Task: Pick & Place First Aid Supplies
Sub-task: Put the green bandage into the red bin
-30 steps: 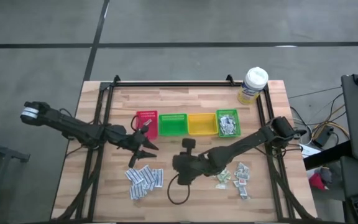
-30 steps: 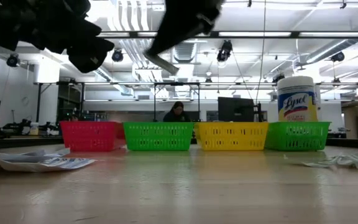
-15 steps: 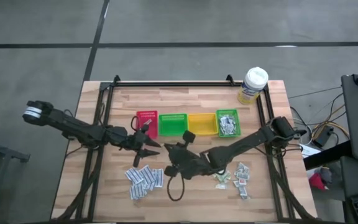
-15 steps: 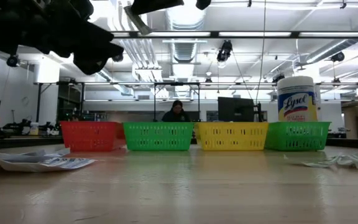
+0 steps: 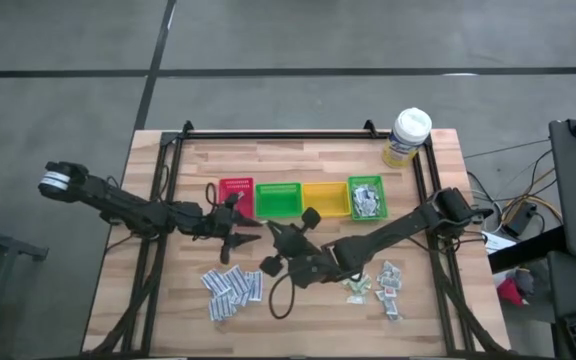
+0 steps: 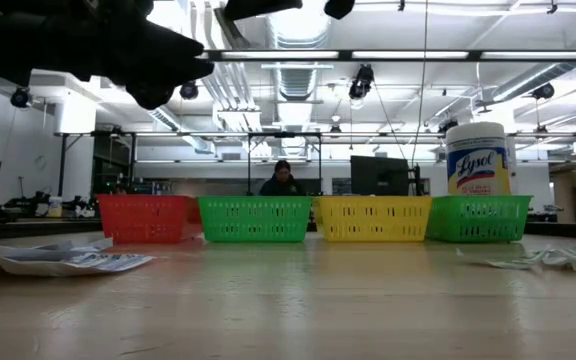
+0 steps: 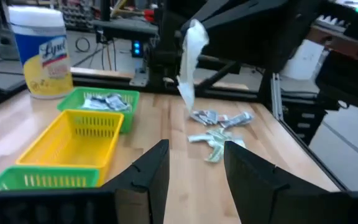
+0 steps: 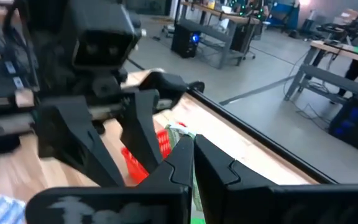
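Now the right gripper [image 5: 271, 237] is up off the table, clamped on a pale sachet [image 7: 188, 59] that hangs limp from its closed fingertips. A second ago this gripper sat lower and nearer the front of the table, close to the scattered packets on the right; since then it has swung up and toward the row of bins, so the pick looks done and the carry is under way. In the right wrist view the two fingers [image 8: 185, 158] press together with a sliver of pale green wrapper between them, and the red bin [image 8: 146, 149] shows just past them.

The left gripper [image 5: 236, 228] waits with its fingers [image 7: 151, 171] apart and nothing between them, hovering just in front of the red bin and facing the other arm. It has edged slightly toward the bins over the same second.

Most supplies are still on the wood: a white-blue pile [image 5: 231, 287] at front left and a mixed scatter [image 5: 378, 282] at front right. The far-right green bin [image 5: 366, 199] already holds several grey packets, while the yellow bin [image 5: 324, 200] and the other green bin [image 5: 278, 200] look empty. A wipes tub [image 5: 406, 137] stands at the back corner. Judging by the heading, the sachet is meant for one of the bins, and a handover to the left gripper comes next.
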`<state>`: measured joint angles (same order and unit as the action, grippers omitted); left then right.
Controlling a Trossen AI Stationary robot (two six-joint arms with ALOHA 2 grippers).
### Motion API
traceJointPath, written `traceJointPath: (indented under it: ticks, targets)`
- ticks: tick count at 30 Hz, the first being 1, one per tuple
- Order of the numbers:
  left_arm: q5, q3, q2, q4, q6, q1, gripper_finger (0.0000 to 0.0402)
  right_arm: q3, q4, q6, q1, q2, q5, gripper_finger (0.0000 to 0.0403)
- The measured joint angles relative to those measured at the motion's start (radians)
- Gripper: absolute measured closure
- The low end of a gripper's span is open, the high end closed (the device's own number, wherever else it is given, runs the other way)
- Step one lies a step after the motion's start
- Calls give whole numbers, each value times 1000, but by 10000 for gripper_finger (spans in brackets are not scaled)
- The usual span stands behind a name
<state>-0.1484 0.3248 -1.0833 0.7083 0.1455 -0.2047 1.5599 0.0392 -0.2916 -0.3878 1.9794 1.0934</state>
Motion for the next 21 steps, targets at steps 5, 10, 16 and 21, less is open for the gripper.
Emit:
traceJointPath:
  ticks: [5, 10, 16, 21]
  targets:
    - [-11, 0, -7, 35, -19, 0, 255, -1, -139, 85, 2, 22, -3, 394]
    - [-11, 0, -3, 51, -20, 0, 255, -1, -231, 125, 6, 35, -24, 394]
    - [-11, 0, 3, 57, -20, 0, 255, -1, -231, 127, 7, 37, -28, 394]
    - [-11, 0, 3, 78, -19, 0, 255, -3, -232, 127, 6, 37, -28, 394]
